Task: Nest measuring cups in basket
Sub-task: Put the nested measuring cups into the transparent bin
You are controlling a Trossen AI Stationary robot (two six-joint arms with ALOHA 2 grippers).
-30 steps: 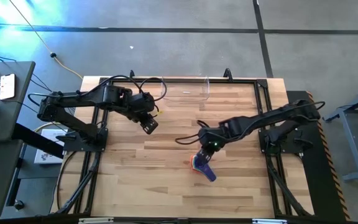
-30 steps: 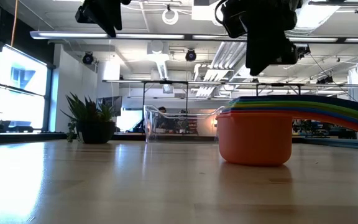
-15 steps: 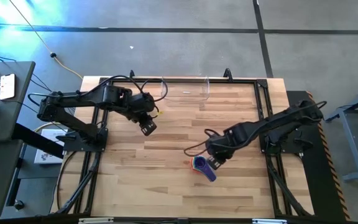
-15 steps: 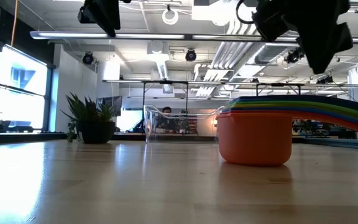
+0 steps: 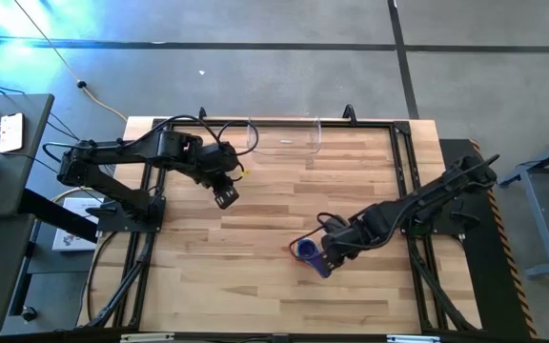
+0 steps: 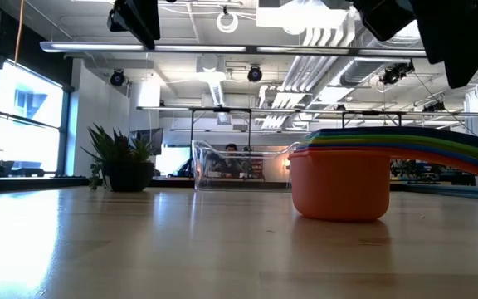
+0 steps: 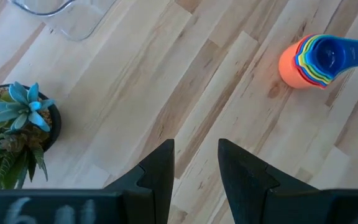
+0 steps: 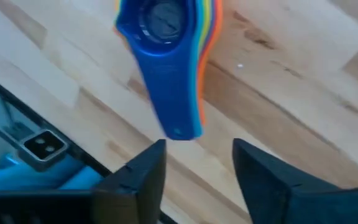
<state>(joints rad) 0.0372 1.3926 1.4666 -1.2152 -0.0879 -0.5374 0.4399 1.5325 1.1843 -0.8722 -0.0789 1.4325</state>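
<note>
The measuring cups [image 5: 307, 254] sit nested in one stack on the table, blue on top. The orange cup's base [image 6: 339, 208] rests on the wood, and the handles [image 6: 438, 145] fan out to one side. My right gripper [image 8: 197, 163] is open and hovers above the free end of the blue handle [image 8: 174, 118], touching nothing; it also shows in the high view [image 5: 333, 250]. My left gripper [image 5: 225, 197] is open and hangs in the air over the table's left half, far from the cups [image 7: 316, 59]. The clear basket [image 5: 284, 136] stands at the far edge.
A small potted plant [image 7: 14, 124] stands on the table near my left gripper, close to the basket's corner [image 7: 67, 18]. Bare wood [image 5: 217, 276] lies between the cups and the basket. A dark frame [image 5: 403, 191] borders the tabletop.
My right gripper has moved toward the table's near right, from over the far side of the stack to above the handles' free ends. The cups have stayed where they were.
</note>
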